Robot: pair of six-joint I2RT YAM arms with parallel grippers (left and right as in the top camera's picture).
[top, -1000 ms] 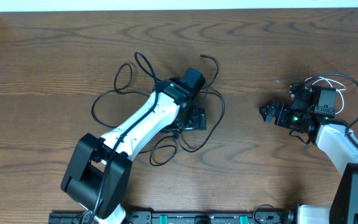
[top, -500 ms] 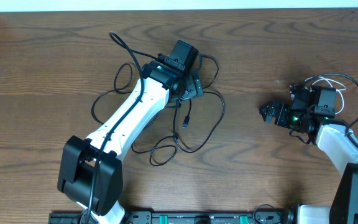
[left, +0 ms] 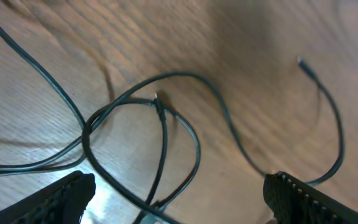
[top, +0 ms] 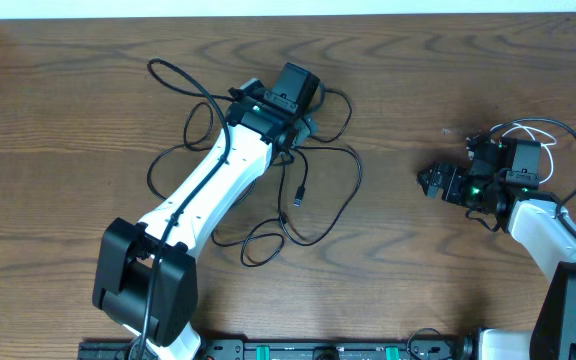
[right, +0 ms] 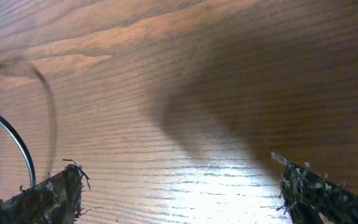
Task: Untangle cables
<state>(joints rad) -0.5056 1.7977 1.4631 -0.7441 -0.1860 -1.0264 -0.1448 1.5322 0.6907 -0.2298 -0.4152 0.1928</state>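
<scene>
The left gripper [top: 303,126] hovers, fingers [left: 67,196] spread wide, over the black cables [top: 299,194] tangled left of centre on the wooden surface [top: 88,90]. At right, the right gripper [top: 431,182] also gapes, the white cable [top: 530,124] looped beside its wrist.

A dark brown wood-grain surface [top: 58,90] is filling the overhead view, with a pale white strip [top: 368,7] running along its far edge. Light is glaring off the grain in both wrist views.
</scene>
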